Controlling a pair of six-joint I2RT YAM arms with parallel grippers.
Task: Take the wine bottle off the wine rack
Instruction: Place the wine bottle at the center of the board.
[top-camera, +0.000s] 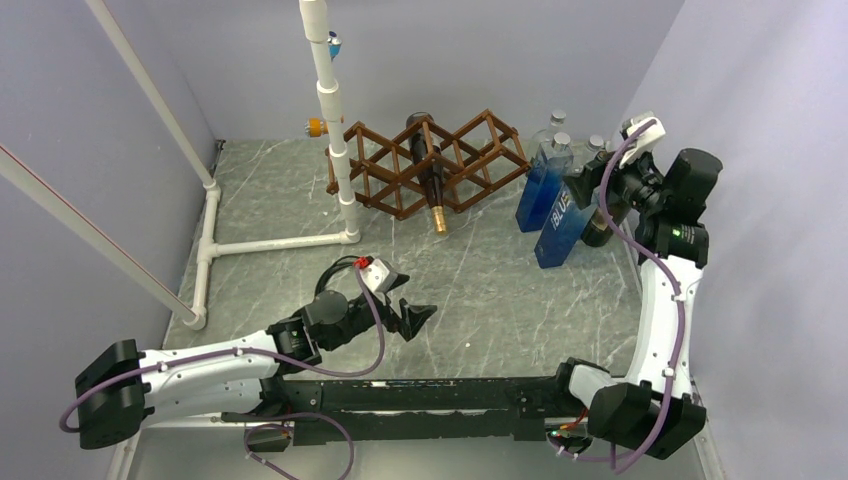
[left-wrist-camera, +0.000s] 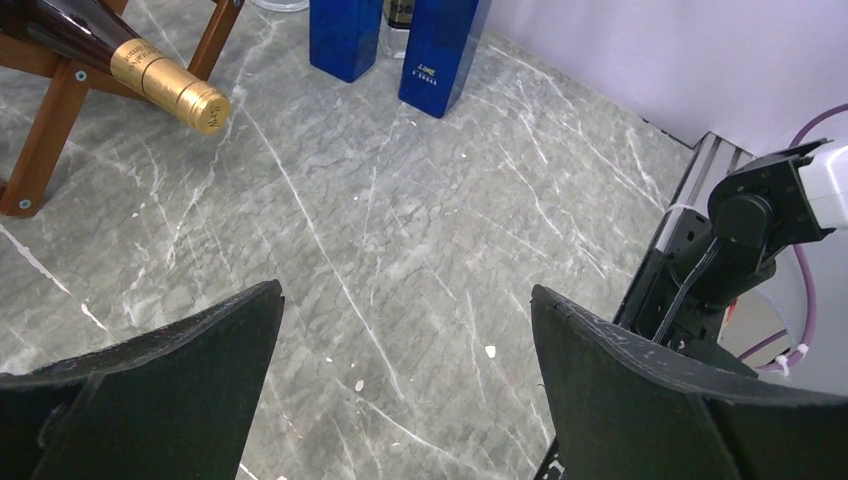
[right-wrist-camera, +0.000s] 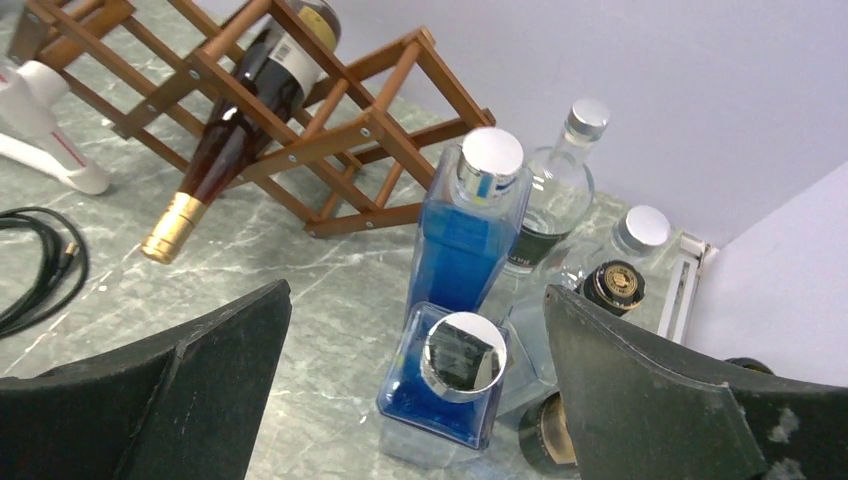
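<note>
Here, the wine bottle lies in a middle cell of the wine rack at the far side of the table. Its gold-capped neck sticks out toward the arms and slopes down to the tabletop. The left gripper, its fingers wide apart and holding nothing, hovers well above the marble, well in front of the bottle's cap. The right gripper, also spread and empty, is above the blue bottles to the right of the rack, apart from the wine bottle.
</note>
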